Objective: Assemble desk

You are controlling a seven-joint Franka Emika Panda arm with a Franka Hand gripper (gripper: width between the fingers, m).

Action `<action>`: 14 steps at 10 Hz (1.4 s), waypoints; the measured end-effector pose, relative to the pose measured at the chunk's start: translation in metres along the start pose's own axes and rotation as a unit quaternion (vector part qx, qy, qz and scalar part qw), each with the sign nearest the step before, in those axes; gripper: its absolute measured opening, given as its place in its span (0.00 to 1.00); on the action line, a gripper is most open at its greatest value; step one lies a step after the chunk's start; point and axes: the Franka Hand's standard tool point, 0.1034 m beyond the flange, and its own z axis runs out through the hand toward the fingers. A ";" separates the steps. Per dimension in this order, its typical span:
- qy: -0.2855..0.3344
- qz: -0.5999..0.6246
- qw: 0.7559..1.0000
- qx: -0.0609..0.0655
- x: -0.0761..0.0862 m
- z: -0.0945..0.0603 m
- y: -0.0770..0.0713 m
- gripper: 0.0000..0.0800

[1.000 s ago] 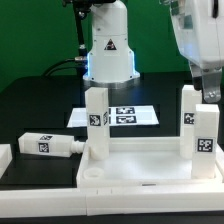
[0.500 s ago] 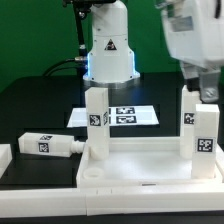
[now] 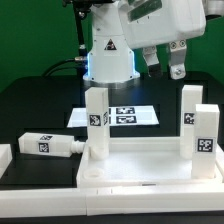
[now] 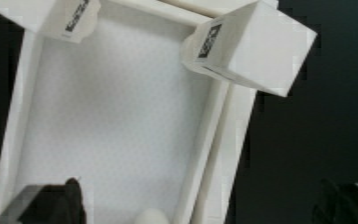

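- While the gripper (image 3: 163, 63) hangs in the air above the far right part of the scene in the exterior view, its grey fingers (image 3: 178, 70) are spread wide apart and hold nothing.
- White and rimmed, the desk top (image 3: 140, 165) lies flat on the black table (image 3: 40, 100), close to the camera.
- Three legs stand upright on the top: one leg (image 3: 96, 122) at the exterior view's left, and two at the right, a front right leg (image 3: 204, 135) and a back right leg (image 3: 188, 114) just behind it.
- Each upright leg shows a black-and-white tag.
- A fourth leg, the loose leg (image 3: 48, 144), lies on its side on the table at the exterior view's left, beside the top.
- Behind the top, the marker board (image 3: 120, 114) lies flat before the robot base (image 3: 108, 55).
- From the wrist view, the top's rim (image 4: 226, 120) and two tagged legs (image 4: 250, 45) show against the black surface.
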 end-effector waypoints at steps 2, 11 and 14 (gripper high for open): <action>-0.006 0.017 1.000 0.018 0.022 -0.006 0.008 0.81; -0.030 0.047 0.998 0.023 0.117 -0.014 0.070 0.81; -0.031 0.049 0.998 0.012 0.154 -0.003 0.102 0.81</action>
